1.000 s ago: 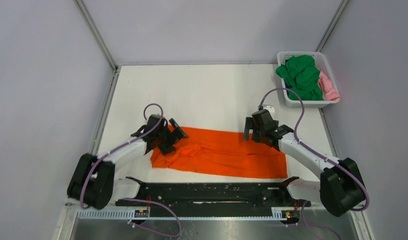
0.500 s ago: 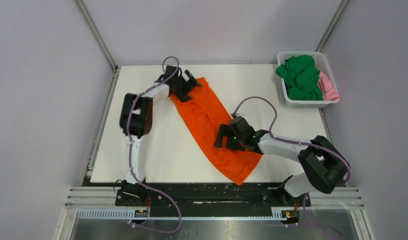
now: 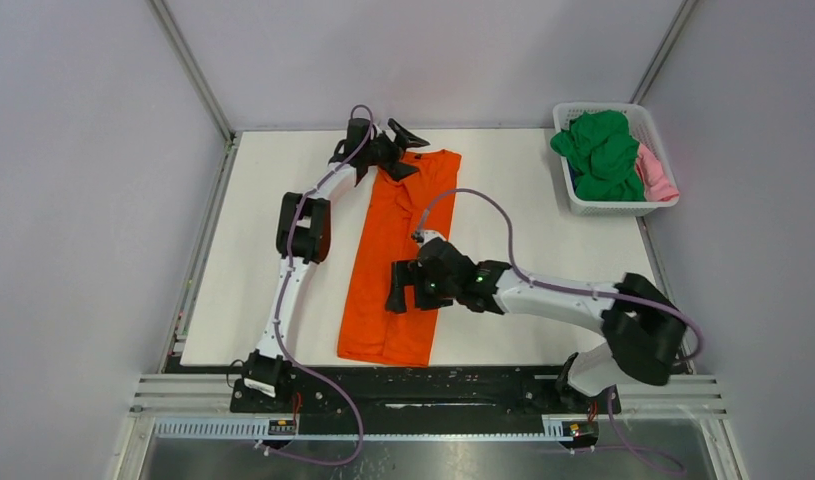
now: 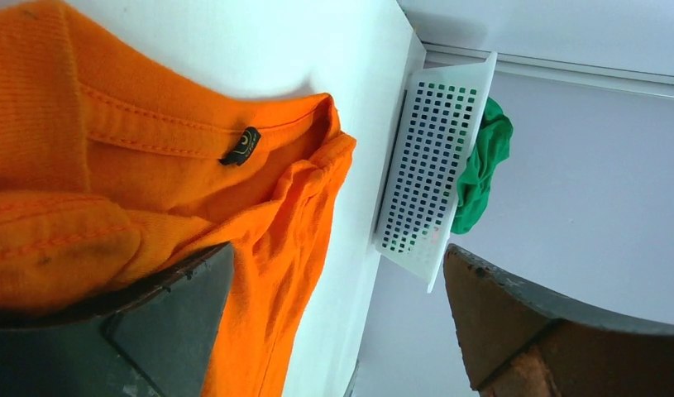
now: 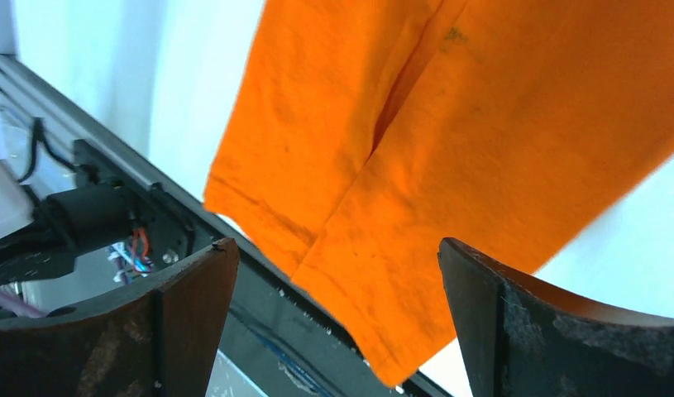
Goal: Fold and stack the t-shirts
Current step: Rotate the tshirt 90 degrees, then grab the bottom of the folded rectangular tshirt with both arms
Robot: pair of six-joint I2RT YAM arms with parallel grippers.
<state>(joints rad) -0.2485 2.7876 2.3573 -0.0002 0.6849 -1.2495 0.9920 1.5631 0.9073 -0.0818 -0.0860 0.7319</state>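
Left claw (image 3: 408, 150) spread at shirt (image 3: 378, 320) collar, right claw (image 3: 395, 292) spread mid-shirt — best pinch one edge each, fold evenly, keep flat.

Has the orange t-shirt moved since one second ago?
Yes. The orange t-shirt swung from lying along the near edge to running front to back, its collar now level with the white basket.

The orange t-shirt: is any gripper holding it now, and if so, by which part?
Nothing is held. The left gripper stands open at the collar end of the orange t-shirt, and the right gripper stands open above its middle.
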